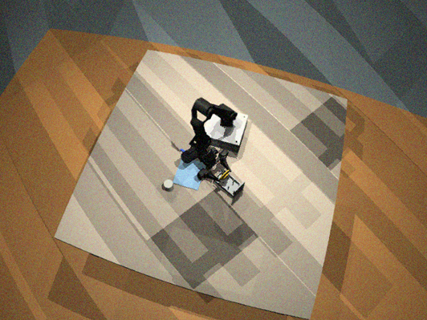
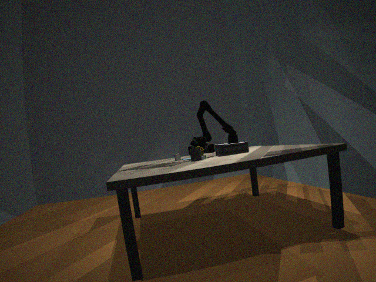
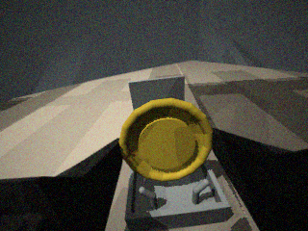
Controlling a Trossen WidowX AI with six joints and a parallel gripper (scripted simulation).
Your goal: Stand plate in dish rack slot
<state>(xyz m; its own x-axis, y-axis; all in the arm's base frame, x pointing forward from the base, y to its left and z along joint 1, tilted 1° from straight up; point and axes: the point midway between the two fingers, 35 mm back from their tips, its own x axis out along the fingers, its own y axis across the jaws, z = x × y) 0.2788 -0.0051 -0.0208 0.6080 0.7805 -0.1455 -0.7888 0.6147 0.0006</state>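
Note:
The yellow plate [image 1: 223, 174] [image 2: 200, 148] [image 3: 166, 143] is upright, its face toward the wrist camera. My gripper [image 1: 222, 172] [image 3: 165, 138] is shut on the plate, one finger at each side of its rim. The grey dish rack [image 1: 233, 188] [image 2: 195, 157] [image 3: 178, 218] stands on the table, with a tall end panel on its far side in the wrist view. The plate is over the arm-side part of the rack, beyond two short pegs. Its lower edge overlaps the rack in the wrist view; whether it sits in a slot or touches the rack cannot be told.
A light blue square mat [image 1: 187, 175] [image 2: 185, 159] lies beside the rack, with a small blue thing [image 1: 182, 150] at its arm-side edge. A white cylinder [image 1: 168, 184] [image 2: 177, 157] stands beyond the mat. The arm's white-topped base box [image 1: 239, 129] [image 2: 232, 148] is behind the gripper.

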